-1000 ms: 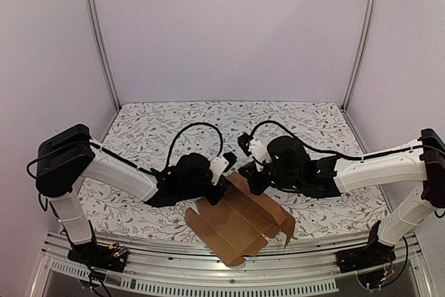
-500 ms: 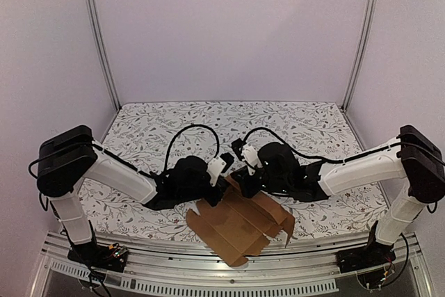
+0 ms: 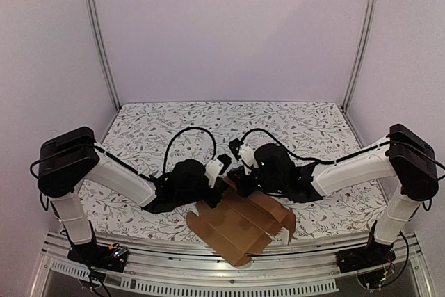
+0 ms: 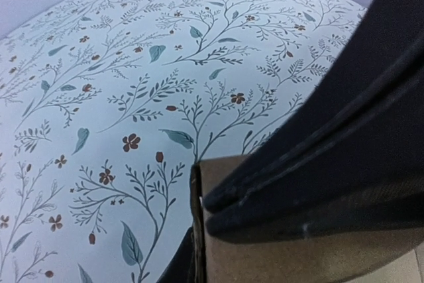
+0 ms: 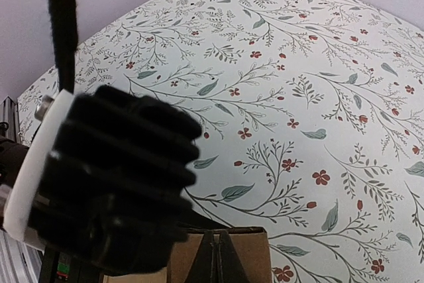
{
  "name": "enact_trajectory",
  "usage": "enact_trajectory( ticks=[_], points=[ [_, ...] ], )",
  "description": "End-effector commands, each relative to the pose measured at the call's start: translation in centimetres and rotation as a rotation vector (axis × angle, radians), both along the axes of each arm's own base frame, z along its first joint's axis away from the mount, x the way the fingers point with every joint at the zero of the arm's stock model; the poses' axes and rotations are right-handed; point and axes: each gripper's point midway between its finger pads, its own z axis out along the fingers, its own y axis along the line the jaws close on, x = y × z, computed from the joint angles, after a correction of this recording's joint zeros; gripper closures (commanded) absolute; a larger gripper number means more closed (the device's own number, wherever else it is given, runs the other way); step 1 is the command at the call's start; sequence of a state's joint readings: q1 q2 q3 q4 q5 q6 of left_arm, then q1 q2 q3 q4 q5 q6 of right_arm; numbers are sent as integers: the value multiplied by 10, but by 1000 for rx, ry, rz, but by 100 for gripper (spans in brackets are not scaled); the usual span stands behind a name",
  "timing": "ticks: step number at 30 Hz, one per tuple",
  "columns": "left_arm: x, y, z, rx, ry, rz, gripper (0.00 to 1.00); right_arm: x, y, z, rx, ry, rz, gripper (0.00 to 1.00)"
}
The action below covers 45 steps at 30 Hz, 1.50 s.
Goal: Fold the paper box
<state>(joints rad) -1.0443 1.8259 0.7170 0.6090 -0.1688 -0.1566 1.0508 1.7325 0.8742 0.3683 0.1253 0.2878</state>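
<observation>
risk: both grippers crowd one corner; opposed pulls could tear that flap or drag the sheet off the near edge.
box (image 3: 240,226): brown die-cut sheet, creased, right flaps partly raised, at the table's (image 3: 208,119) 6 o'clock.
left gripper (image 3: 221,184): pinching the box's 11 o'clock corner.
right gripper (image 3: 235,180): at that same corner; shut.

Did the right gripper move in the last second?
Yes. The right gripper, shut by the box edge, has slid left, away from the right post.
</observation>
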Motion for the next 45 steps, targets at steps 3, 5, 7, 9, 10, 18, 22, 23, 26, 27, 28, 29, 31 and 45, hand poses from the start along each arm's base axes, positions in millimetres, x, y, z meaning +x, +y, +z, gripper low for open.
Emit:
enact_trajectory(
  ticks=[3,5,7,9,10,18,22,23,26,27,28,29,31,45],
  points=[
    [-12,8,-20,24,39,5,79,0,-6,-21,-21,39,-15,100],
    [-13,10,-20,20,41,9,76,-1,-6,-22,-22,42,-12,100],
    [-12,12,-20,18,40,20,74,-2,-7,-23,-25,44,-12,100],
    [-12,13,-21,13,40,29,73,-2,-8,-24,-27,46,-12,100],
    [-12,13,-21,9,41,28,73,-2,-8,-24,-27,47,-12,100],
    [-9,2,-21,-21,38,19,74,-8,-6,-34,-47,58,-10,100],
    [-8,-2,-23,-21,39,15,78,-11,-5,-35,-53,60,-10,100],
    [-7,-2,-23,-22,38,14,79,-11,-5,-37,-58,60,-10,100],
    [-7,-3,-23,-28,38,13,87,-11,-4,-38,-63,59,-13,100],
    [-8,-3,-24,-28,40,11,90,-11,-4,-38,-63,58,-15,100],
    [-8,-4,-24,-29,40,9,94,-11,-5,-37,-61,59,-16,100],
    [-8,-4,-25,-29,39,8,98,-11,-4,-36,-60,57,-14,100],
    [-9,-4,-26,-27,39,5,100,-11,-3,-33,-54,55,-12,100],
    [-11,-7,-30,9,16,0,100,-9,7,19,57,15,0,100]
  ],
)
